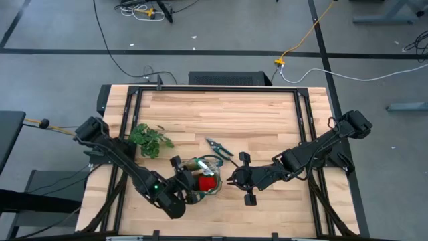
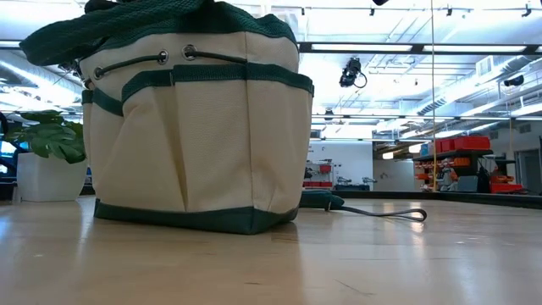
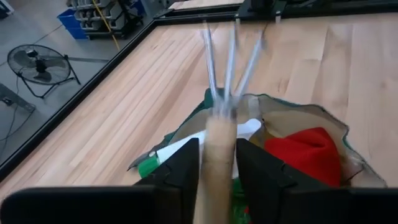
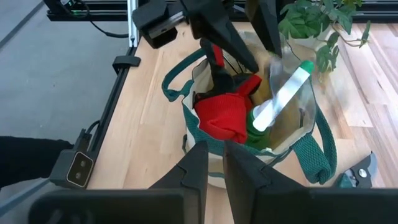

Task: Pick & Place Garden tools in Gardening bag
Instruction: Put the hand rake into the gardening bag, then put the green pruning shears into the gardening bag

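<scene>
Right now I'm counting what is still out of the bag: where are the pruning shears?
In the high view the pruning shears lie on the bare table, just behind the gardening bag, between the plant sprig and the right gripper.

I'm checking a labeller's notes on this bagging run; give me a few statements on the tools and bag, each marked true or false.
1. The left pincer has a wooden-handled hand rake between its fingers, over the gardening bag. True.
2. The pruning shears are inside the bag. False: they lie on the table beside it.
3. Red gloves are in the bag. True.
4. The plant sprig is in the bag. False: it lies on the table.
</scene>
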You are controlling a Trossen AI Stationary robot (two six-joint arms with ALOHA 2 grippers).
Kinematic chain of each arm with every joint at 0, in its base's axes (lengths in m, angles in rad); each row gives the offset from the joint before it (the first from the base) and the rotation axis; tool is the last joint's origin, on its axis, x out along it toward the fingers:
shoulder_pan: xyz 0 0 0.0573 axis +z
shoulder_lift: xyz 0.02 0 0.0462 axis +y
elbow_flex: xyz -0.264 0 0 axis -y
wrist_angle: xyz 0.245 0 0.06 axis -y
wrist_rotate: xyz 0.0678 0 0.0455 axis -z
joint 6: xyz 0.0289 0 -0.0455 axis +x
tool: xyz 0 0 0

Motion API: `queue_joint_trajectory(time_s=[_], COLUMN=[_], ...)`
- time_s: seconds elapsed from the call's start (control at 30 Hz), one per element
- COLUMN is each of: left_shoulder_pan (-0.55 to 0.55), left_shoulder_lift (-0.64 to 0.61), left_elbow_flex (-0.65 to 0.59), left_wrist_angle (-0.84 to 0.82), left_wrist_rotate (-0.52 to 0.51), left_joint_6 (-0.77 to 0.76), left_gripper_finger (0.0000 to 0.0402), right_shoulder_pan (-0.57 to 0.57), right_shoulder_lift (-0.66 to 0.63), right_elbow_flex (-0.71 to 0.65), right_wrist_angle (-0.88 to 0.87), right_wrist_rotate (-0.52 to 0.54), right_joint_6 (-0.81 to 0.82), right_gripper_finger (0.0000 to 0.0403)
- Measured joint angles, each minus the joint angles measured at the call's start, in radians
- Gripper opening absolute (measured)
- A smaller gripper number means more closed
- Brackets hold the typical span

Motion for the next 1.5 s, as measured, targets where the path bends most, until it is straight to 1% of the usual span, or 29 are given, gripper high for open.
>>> queue_joint_trajectory(time_s=[0.27, 0.37, 0.47, 0.53, 0.6, 0.73, 0.8, 0.9, 1.07, 1.23, 1.3, 1.43, 1.5], left_shoulder_pan=[0.015, 0.019, 0.019, 0.009, -0.001, -0.021, -0.023, -0.032, -0.045, -0.052, -0.052, -0.051, -0.051], left_shoulder_lift=[0.005, 0.005, 0.005, -0.004, -0.027, -0.061, -0.082, -0.110, -0.141, -0.143, -0.143, -0.143, -0.143], left_elbow_flex=[0.000, 0.000, 0.000, 0.000, 0.000, 0.000, 0.000, 0.000, 0.000, 0.000, 0.000, 0.000, 0.000], left_wrist_angle=[0.015, 0.015, 0.022, 0.035, 0.042, 0.042, 0.045, 0.046, 0.047, 0.047, 0.047, 0.048, 0.048], left_wrist_rotate=[-0.002, -0.002, -0.025, -0.050, -0.091, -0.148, -0.167, -0.172, -0.176, -0.175, -0.171, -0.167, -0.167], left_joint_6=[0.001, 0.002, 0.016, 0.035, 0.053, 0.089, 0.107, 0.121, 0.132, 0.132, 0.132, 0.132, 0.132], left_gripper_finger=[0.0152, 0.0157, 0.0156, 0.0153, 0.0150, 0.0150, 0.0151, 0.0151, 0.0151, 0.0151, 0.0151, 0.0151, 0.0151], right_shoulder_pan=[0.000, 0.000, 0.000, 0.000, -0.007, -0.035, -0.055, -0.090, -0.203, -0.329, -0.377, -0.444, -0.466], right_shoulder_lift=[0.000, 0.000, 0.000, 0.000, 0.000, 0.000, 0.000, 0.000, 0.000, 0.001, 0.001, 0.001, 0.001], right_elbow_flex=[0.000, 0.000, 0.000, 0.000, 0.000, 0.000, 0.000, 0.000, -0.062, -0.163, -0.200, -0.295, -0.333], right_wrist_angle=[0.000, 0.000, -0.007, -0.046, -0.129, -0.304, -0.346, -0.364, -0.361, -0.316, -0.250, -0.062, -0.007], right_wrist_rotate=[0.000, -0.001, -0.001, 0.001, 0.014, 0.113, 0.138, 0.139, 0.085, 0.044, -0.003, -0.128, -0.150], right_joint_6=[0.007, 0.007, 0.014, 0.027, 0.060, 0.178, 0.202, 0.189, 0.215, 0.225, 0.215, 0.182, 0.179], right_gripper_finger=[0.0049, 0.0049, 0.0049, 0.0049, 0.0049, 0.0049, 0.0049, 0.0049, 0.0052, 0.0075, 0.0090, 0.0120, 0.0131])
